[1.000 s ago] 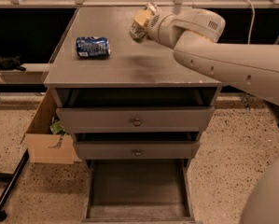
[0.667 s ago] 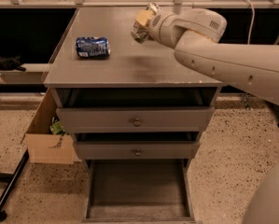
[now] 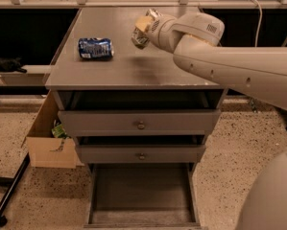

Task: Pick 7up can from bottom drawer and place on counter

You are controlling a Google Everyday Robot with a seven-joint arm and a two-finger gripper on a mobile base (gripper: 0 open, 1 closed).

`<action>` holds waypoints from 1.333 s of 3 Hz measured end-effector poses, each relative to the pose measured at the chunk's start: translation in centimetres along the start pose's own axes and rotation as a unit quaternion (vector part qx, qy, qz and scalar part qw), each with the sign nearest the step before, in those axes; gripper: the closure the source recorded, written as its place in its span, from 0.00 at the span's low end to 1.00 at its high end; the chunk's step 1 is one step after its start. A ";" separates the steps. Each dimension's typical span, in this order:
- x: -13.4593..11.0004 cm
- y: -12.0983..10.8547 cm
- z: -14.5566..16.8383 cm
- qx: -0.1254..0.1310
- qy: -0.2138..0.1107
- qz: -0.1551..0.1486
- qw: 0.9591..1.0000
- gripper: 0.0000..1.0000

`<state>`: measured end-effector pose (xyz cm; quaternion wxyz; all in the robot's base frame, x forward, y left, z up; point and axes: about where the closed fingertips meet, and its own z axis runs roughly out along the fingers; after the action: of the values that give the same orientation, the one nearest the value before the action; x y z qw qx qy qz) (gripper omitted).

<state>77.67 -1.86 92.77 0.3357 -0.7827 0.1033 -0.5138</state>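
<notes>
holding the 7up can point(image 3: 139, 37) clear of the surface point(image 3: 114, 73), clamped between the fingers point(image 3: 143, 23) of the gripper point(image 3: 142, 29), up over the middle and toward the back edge. tilted rather than upright, with a faint shadow on the bare grey underneath. out of the drawer point(image 3: 142, 190) already, judging by the empty floor at the foot of the cabinet. only the setting-down left.

main risk: letting go from this height. light and thin-walled, so likely to bounce, tip and roll on landing, perhaps off the front or left edge, or into the blue and white can point(image 3: 95, 48) lying on its side near the left edge. second risk: lowering while tilted, catching one rim first and toppling on release. third: pressing down too hard and buckling the thin metal, or dragging it sideways while opening.

safest, by judgement: straighten, lower to contact on the bare middle, well apart from the blue and white can, then open and draw straight up.
</notes>
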 end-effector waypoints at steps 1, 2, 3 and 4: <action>-0.7 0.9 0.7 -0.021 -0.004 -0.014 1.000 1.00; -0.9 1.3 0.5 -0.030 -0.005 -0.019 0.999 1.00; -1.0 1.3 0.4 -0.031 -0.005 -0.019 0.999 0.97; -1.0 1.3 0.4 -0.031 -0.005 -0.019 0.999 0.75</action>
<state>77.86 -2.19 91.13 0.3015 -0.7974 0.1023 -0.5125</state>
